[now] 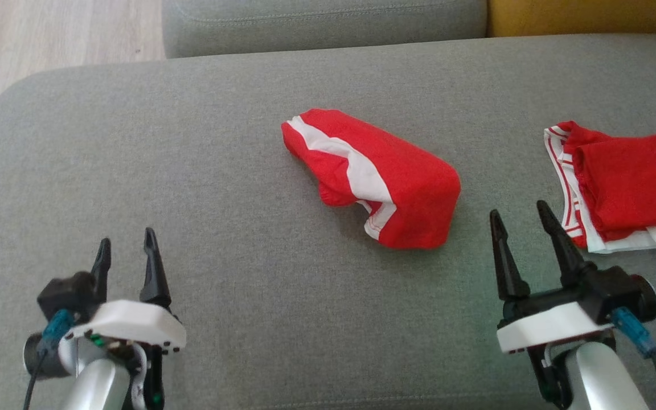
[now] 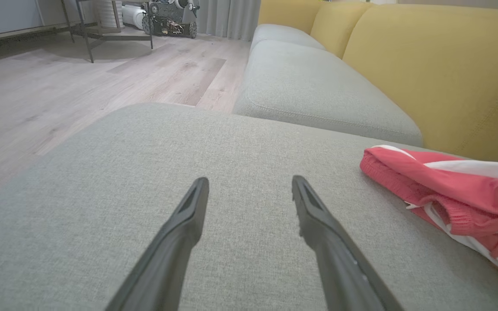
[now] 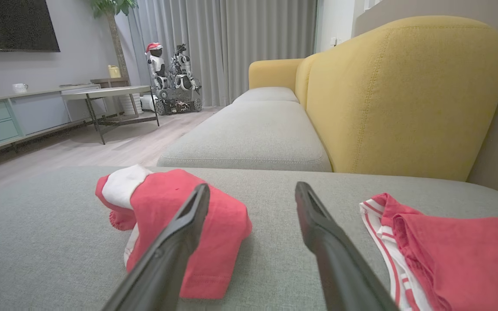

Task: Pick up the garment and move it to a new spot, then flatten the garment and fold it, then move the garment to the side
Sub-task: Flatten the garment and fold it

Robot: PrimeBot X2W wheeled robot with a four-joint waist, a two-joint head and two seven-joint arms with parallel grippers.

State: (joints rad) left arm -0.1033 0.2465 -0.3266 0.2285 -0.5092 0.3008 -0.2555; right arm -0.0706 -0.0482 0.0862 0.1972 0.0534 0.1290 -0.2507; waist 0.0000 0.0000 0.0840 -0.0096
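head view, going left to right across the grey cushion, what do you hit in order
left gripper → folded red and white garment in the middle → right gripper → second red garment at the right edge

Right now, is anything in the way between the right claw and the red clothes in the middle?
No. Only bare cushion lies between the right gripper and the middle garment; the other garment sits aside.
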